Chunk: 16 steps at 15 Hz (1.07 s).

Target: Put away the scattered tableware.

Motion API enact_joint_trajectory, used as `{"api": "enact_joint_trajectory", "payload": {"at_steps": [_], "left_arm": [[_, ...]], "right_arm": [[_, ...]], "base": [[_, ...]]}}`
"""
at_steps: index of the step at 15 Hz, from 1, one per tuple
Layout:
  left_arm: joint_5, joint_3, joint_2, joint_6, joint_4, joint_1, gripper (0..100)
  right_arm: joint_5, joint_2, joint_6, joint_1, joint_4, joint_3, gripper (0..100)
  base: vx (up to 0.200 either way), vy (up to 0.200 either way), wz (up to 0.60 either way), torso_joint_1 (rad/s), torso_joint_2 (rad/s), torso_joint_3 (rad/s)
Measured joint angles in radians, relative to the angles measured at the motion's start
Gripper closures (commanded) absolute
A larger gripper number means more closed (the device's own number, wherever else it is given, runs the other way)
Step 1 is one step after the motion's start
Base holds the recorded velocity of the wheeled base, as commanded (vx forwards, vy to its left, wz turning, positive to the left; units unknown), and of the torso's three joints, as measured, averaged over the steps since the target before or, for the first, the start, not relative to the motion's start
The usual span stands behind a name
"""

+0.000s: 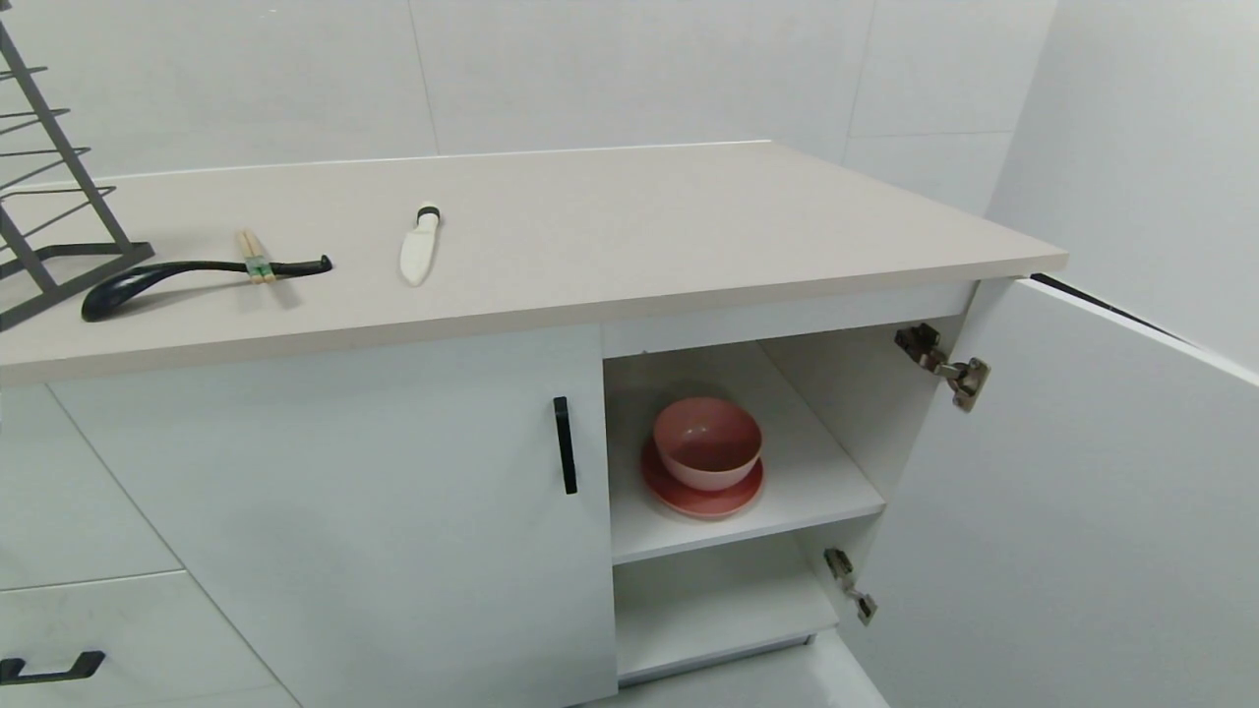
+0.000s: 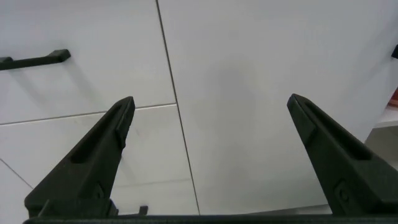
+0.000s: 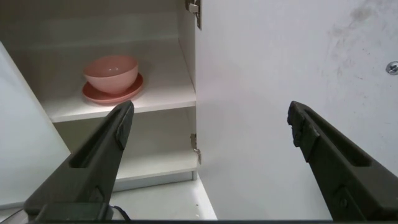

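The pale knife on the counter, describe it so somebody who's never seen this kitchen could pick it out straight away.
Start at the long beige countertop. On its left part, to the right of the black ladle with chopsticks lying across its handle, a short cream-coloured knife lies by itself. It is the only knife there, with a black band near its far end.

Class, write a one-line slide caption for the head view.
Pink bowl on its plate inside the open cabinet; black ladle, chopsticks and white knife lie on the counter.
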Motion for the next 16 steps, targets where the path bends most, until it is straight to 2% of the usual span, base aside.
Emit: {"api": "enact_joint_trajectory", "payload": {"at_steps": [5,7,8,10,11,12,16], "left_arm": [[0.010,0.000,-0.001,0.000,-0.035,0.000,0],[0.004,0.000,-0.001,-0.010,0.001,0.000,0],[-0.023,0.000,-0.001,-0.021,0.006,0.000,0],[-0.136,0.001,-0.001,-0.090,0.055,-0.001,0],[-0.172,-0.001,-0.001,-0.108,0.089,-0.001,0],[-0.179,-0.002,-0.001,-0.109,0.083,-0.002,0],[-0.181,0.000,-0.001,-0.100,0.066,-0.001,0]], "right_arm": [[0.000,0.000,-0.001,0.000,0.000,0.000,0],[0.000,0.000,0.000,0.000,-0.001,0.000,0],[0.000,0.000,0.000,0.000,-0.001,0.000,0],[0.000,0.000,0.000,0.000,0.000,0.000,0],[0.000,0.000,0.001,0.000,-0.001,0.000,0],[0.000,0.000,0.001,0.000,0.000,0.000,0],[0.000,0.000,0.005,0.000,0.001,0.000,0]], "base": [[0.000,0.000,0.00,0.000,0.00,0.000],[0.000,0.000,0.00,0.000,0.00,0.000],[0.000,0.000,0.00,0.000,0.00,0.000],[0.000,0.000,0.00,0.000,0.00,0.000],[0.000,0.000,0.00,0.000,0.00,0.000],[0.000,0.000,0.00,0.000,0.00,0.000],[-0.200,0.000,0.00,0.001,0.00,0.000]]}}
